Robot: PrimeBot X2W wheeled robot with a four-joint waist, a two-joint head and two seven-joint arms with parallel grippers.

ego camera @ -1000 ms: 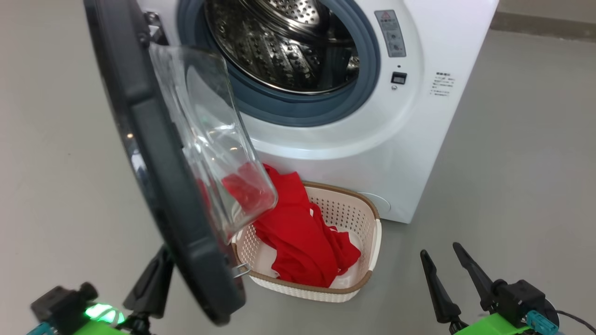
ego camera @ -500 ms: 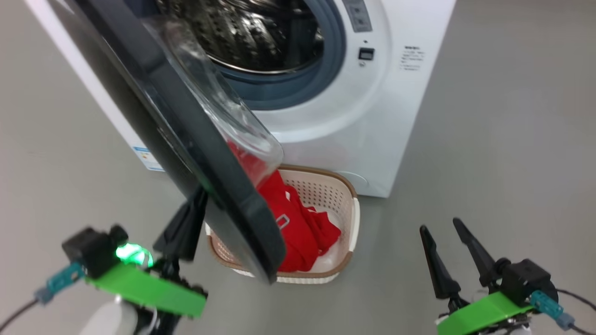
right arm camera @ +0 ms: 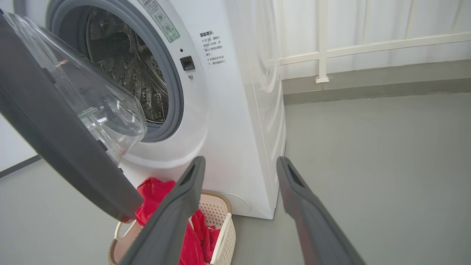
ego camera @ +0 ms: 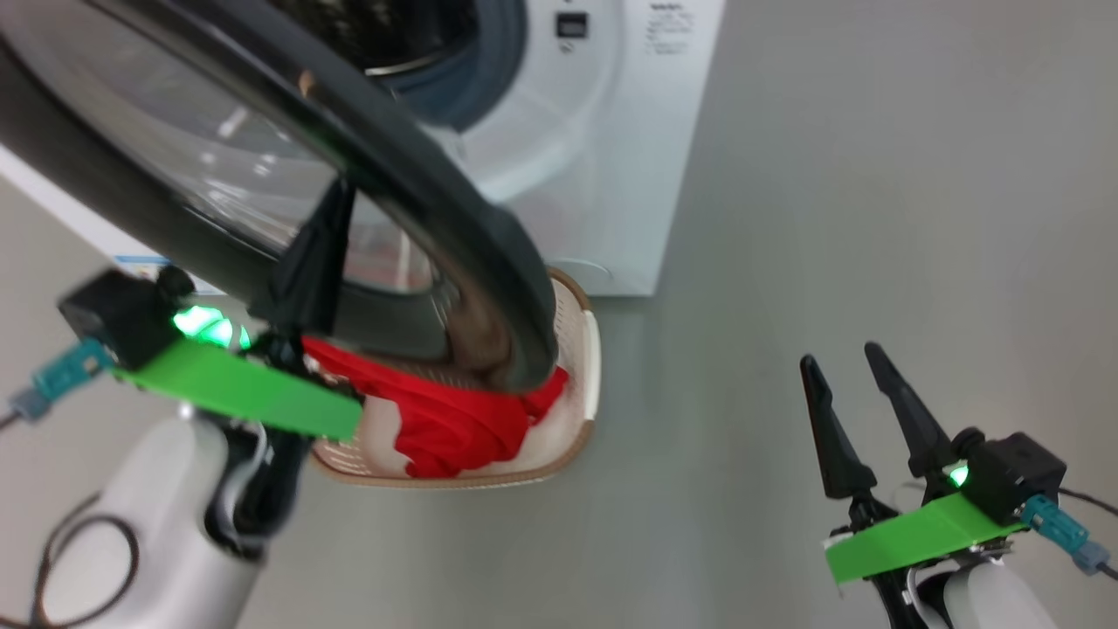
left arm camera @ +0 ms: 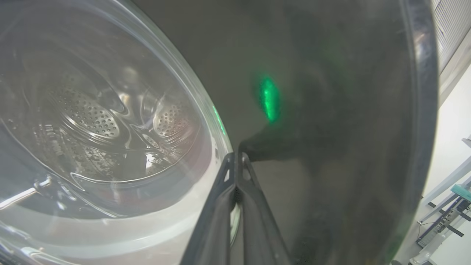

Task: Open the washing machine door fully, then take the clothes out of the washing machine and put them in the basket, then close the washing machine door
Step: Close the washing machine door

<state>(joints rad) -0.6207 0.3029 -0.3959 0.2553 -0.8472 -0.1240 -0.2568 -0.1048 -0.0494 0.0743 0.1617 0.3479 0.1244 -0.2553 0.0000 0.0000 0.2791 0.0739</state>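
Grey floor (ego camera: 830,175); left pincer (left arm camera: 236,159) seemingly against door (left arm camera: 331,154)

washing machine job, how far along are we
Done: the clothes lie in the basket, and the visible drum looks empty. In hand: the shut left gripper presses the outer face of the half-open washing machine door. Left: closing it fully. The right gripper hangs open, idle.

Both the left tool (ego camera: 339,196) and the right tool (ego camera: 840,356) carry two long, dark, tapered fingers (ego camera: 834,441) on a bright green plate (ego camera: 908,535), with a black box (ego camera: 1017,476) lit green, a teal plug (ego camera: 1052,521), a thin dark cable (ego camera: 1087,498) and a pale glossy forearm (ego camera: 166,524).
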